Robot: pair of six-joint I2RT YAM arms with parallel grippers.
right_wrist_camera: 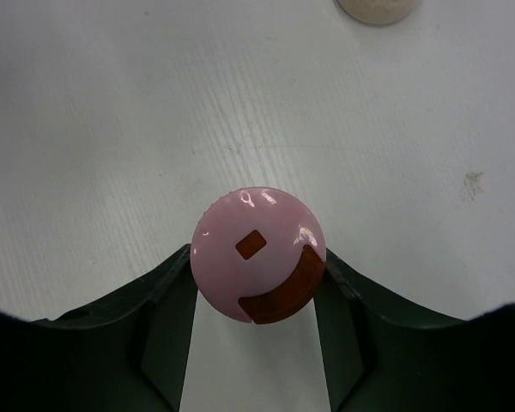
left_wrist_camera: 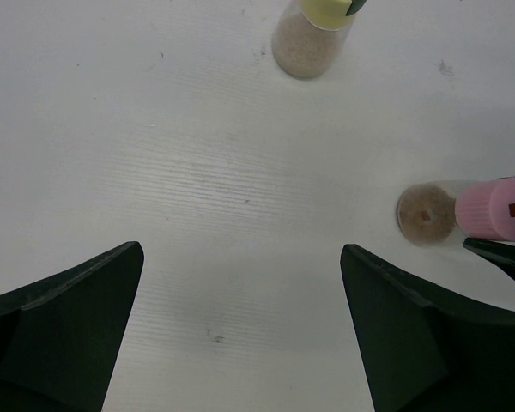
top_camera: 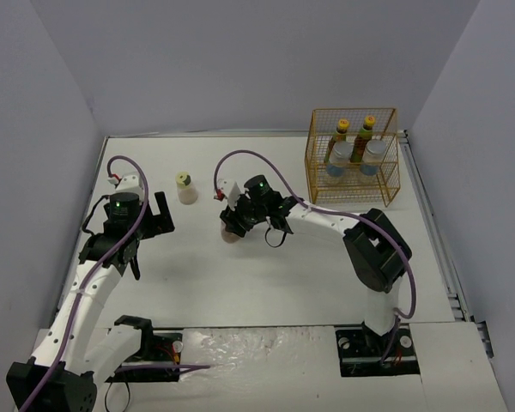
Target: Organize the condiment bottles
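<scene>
Now the right arm [top_camera: 326,225] rises from its base, bends at the elbow and stretches its forearm out to the left over the surface [top_camera: 266,292]. The right claw [right_wrist_camera: 257,264] is closed on the pink-capped bottle [right_wrist_camera: 256,245]. Its dark fingers [right_wrist_camera: 167,300] press the round cap from both sides, and the bottle sits squarely between them. Whether the bottle stands on the surface or is lifted off it cannot be told.

The left arm [top_camera: 90,287] is folded back, its forearm angled up toward the left claw [left_wrist_camera: 240,251]. That claw hangs above the surface with its fingers spread wide and only bare surface between them. Ahead of it and slightly to its right stands the yellow-green-capped bottle [left_wrist_camera: 311,34], well apart from the fingers. The pink-capped bottle lies off to its right, just beyond the right finger.

Far to the right of both claws the yellow wire basket [top_camera: 354,202] holds two tall yellow-capped bottles [top_camera: 342,133] at the back and two silver-lidded bottles [top_camera: 338,160] in front.
</scene>
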